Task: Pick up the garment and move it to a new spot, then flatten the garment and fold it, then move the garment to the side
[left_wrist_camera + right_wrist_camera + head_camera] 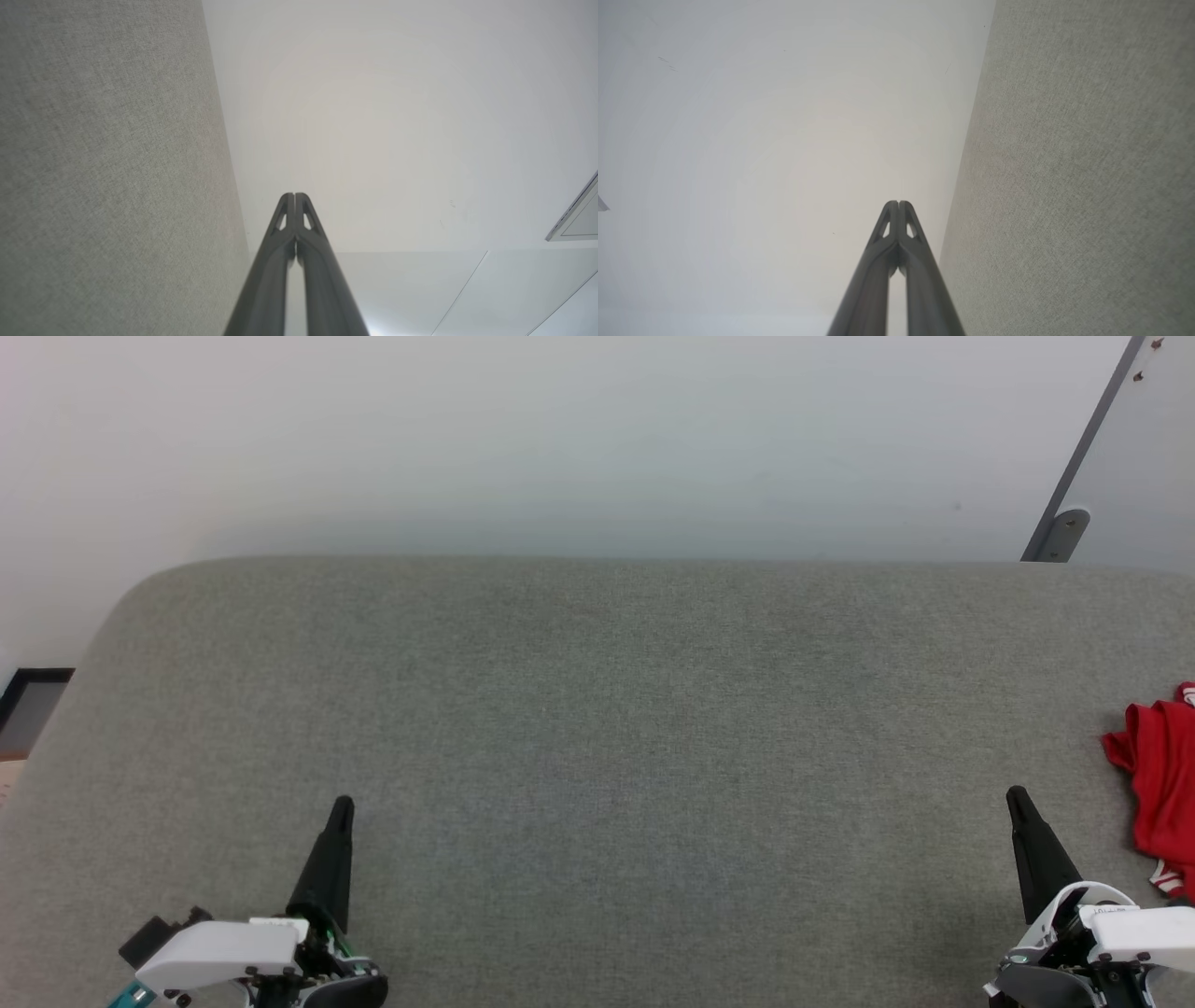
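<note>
The garment, a red shirt, lies bunched at the far right edge of the grey cushion, partly cut off by the picture edge. The right gripper is near it but apart from it, with its fingers closed together and holding nothing. The left gripper is well apart at the lower left, also closed and empty. Behind the cushion stands a pale wall.

Likely a lab or test room; grey fabric-covered surface against a bare white wall.
</note>
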